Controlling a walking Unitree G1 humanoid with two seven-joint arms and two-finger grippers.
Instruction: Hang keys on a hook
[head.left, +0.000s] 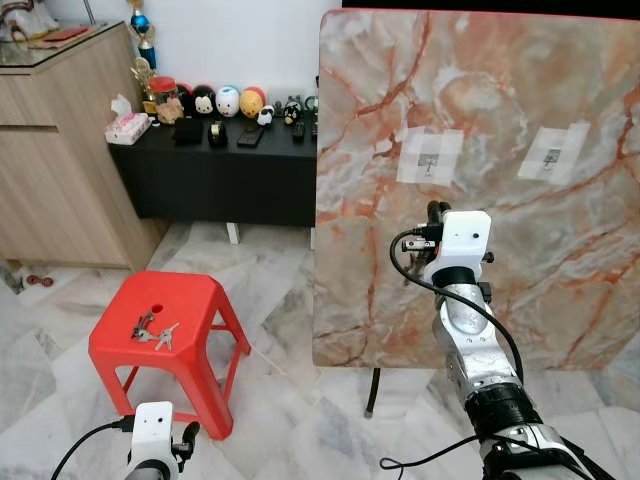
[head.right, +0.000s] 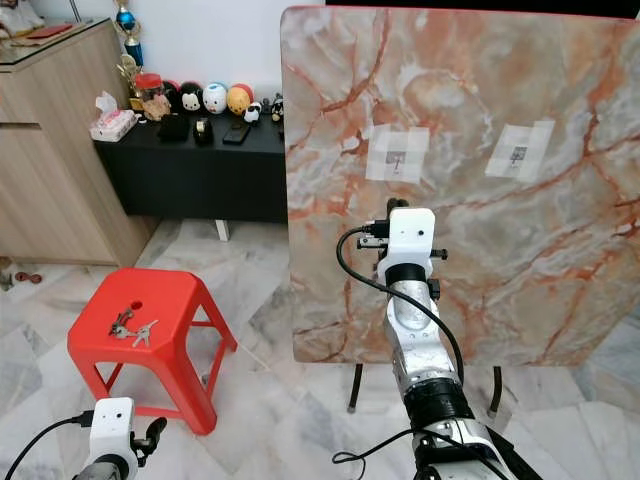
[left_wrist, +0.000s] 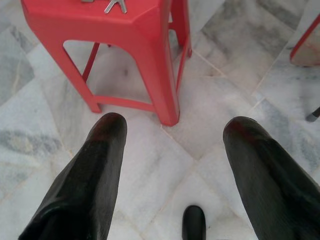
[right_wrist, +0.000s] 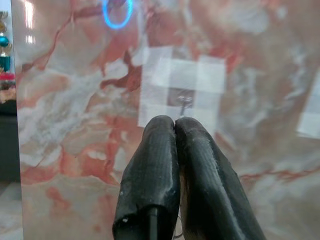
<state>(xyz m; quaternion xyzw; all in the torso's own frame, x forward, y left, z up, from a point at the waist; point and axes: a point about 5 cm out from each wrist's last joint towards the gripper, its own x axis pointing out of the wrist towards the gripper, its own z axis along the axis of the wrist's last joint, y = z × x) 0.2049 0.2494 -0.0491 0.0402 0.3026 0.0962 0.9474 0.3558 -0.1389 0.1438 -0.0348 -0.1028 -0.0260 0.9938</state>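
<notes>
Presently listed: one bunch of keys (head.left: 153, 331), lying loose on the top of a red stool (head.left: 205, 300), close to the small round hole in that top. Stool stands on the pale marble floor (head.left: 285, 400), to the left of a tilted-up marble slab (head.left: 560, 80).

Slab: pink-veined, upright on dark legs. Two small hooks fixed to its face under clear tape patches, the left hook (head.left: 430, 160) and the right hook (head.left: 551, 156). Nothing hangs on either.

Right gripper (right_wrist: 175, 127): raised before the slab, fingers pressed together on another bunch of keys that hangs below them, tips pointing at the left hook and just below it in the wrist view.

Left gripper (left_wrist: 172, 127): high over the floor, in front of the stool, fingers spread wide and holding nothing.

Background: a black bench (head.left: 215, 165) carrying a row of small round figurines (head.left: 228, 100) and a tissue pack (head.left: 127, 124); a wooden cabinet (head.left: 60, 150) beside it.
</notes>
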